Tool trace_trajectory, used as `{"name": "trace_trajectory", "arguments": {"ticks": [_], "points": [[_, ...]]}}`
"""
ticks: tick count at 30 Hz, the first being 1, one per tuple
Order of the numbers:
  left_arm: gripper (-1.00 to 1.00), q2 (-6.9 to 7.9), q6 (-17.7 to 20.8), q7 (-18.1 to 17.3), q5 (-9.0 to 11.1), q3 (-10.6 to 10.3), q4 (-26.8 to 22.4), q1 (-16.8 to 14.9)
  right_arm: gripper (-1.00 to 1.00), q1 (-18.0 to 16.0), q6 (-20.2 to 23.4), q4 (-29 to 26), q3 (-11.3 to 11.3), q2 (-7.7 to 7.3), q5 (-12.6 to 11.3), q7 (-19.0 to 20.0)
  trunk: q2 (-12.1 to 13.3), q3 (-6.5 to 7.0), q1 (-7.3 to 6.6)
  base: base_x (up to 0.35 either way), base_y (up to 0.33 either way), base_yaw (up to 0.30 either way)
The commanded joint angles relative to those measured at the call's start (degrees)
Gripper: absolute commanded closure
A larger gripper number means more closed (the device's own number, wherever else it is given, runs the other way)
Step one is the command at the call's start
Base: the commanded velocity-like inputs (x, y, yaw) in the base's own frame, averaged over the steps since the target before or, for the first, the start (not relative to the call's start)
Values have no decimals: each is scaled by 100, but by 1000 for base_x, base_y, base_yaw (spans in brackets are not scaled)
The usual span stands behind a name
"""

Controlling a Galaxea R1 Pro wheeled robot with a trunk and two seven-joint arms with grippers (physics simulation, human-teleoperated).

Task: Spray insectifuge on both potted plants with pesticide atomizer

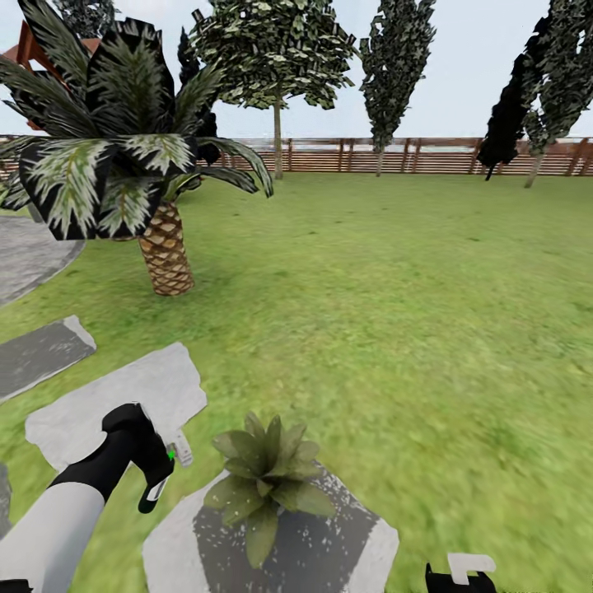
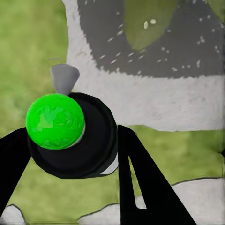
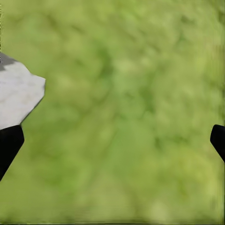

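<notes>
The lawn [image 1: 395,313] carried a stepping stone [image 1: 346,552] bearing one potted plant [image 1: 268,482]. The left arm reached forward and down, bent at the wrist, just left of that plant. The left gripper [image 1: 161,469] was clamped on the pesticide atomizer [image 2: 70,136], apparently green-capped. The right gripper [image 3: 112,140] hung spread apart above grass.

right gripper [image 1: 459,574] cut off by edge

atomizer [image 2: 70,136] gripped, potted plant [image 1: 268,478] on stone
</notes>
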Motion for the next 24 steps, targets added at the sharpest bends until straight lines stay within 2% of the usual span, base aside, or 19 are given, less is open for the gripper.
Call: {"name": "trace_trajectory", "arguments": {"ticks": [1, 11, 18, 24], "points": [[100, -3, 58, -37, -25, 13, -10, -4, -100, -2, -16, 5, -47, 2, 60, -15, -2, -5, -4, -238, -199, 255], [100, -15, 65, -38, -24, 15, -33, -4, -100, -1, -16, 5, -47, 4, 69, -15, -2, -5, -4, -174, -220, 270], [100, -90, 73, -64, -16, 22, -62, -12, -100, -2, -16, 5, -47, 4, 63, -15, -2, -5, -4, -7, -274, 47], [100, -83, 65, -63, -8, 30, -68, -13, -100, -2, -16, 5, -47, 4, 60, -15, -2, -5, -4, -42, -280, 228]]}}
